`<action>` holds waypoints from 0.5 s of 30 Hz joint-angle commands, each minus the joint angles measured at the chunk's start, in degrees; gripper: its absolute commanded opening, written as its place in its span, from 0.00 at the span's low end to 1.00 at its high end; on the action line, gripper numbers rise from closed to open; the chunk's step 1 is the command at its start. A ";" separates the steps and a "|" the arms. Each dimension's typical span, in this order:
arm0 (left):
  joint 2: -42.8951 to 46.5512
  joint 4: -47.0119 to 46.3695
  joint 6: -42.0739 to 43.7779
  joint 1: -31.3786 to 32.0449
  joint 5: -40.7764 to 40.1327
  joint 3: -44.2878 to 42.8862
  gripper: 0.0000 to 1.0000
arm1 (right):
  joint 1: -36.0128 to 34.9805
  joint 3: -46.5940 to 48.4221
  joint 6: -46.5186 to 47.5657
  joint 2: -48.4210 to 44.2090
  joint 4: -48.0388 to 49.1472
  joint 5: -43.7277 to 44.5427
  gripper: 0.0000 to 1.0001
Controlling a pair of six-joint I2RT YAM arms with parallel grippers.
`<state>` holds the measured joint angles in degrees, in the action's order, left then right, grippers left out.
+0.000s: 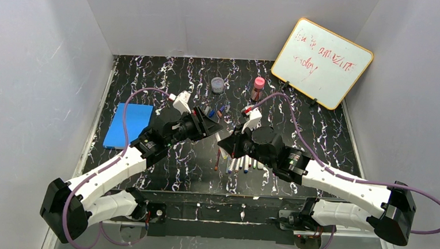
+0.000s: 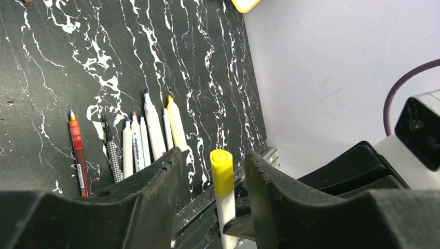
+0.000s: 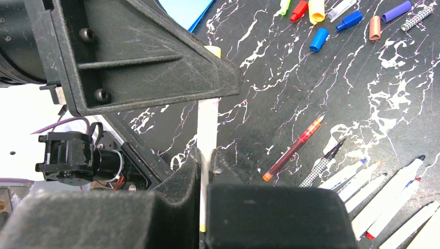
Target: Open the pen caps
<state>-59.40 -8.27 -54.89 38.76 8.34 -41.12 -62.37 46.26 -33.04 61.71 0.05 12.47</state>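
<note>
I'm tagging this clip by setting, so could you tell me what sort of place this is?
Probably a robot-lab test booth: plain white walls box in a black marbled table, two robot arms are mounted at its near edge, and a whiteboard leans at the back.

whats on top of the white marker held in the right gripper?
A round-topped yellow plastic cap, standing between the left gripper's spread fingers with gaps showing on both sides. The white marker's lower end is hidden inside the right gripper.
</note>
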 commanded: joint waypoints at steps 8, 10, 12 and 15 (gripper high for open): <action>0.78 -0.87 -1.27 0.16 -0.49 -3.08 0.33 | -0.03 -0.21 -0.36 -1.15 2.07 0.39 0.01; 0.89 -0.91 -1.27 0.12 -0.50 -2.80 0.29 | 0.02 -0.15 -0.36 -1.16 2.06 0.53 0.01; 1.18 -1.14 -1.37 0.17 -0.66 -2.54 0.20 | -0.03 -0.20 -0.36 -1.17 2.10 0.47 0.01; 1.52 -1.35 -1.33 0.17 -0.32 -2.42 0.10 | -0.03 -0.29 -0.41 -1.29 2.07 0.19 0.01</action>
<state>-59.42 -8.84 -56.62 38.76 7.97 -42.15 -62.37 46.22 -33.06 61.71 0.10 12.45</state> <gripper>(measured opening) 0.155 0.053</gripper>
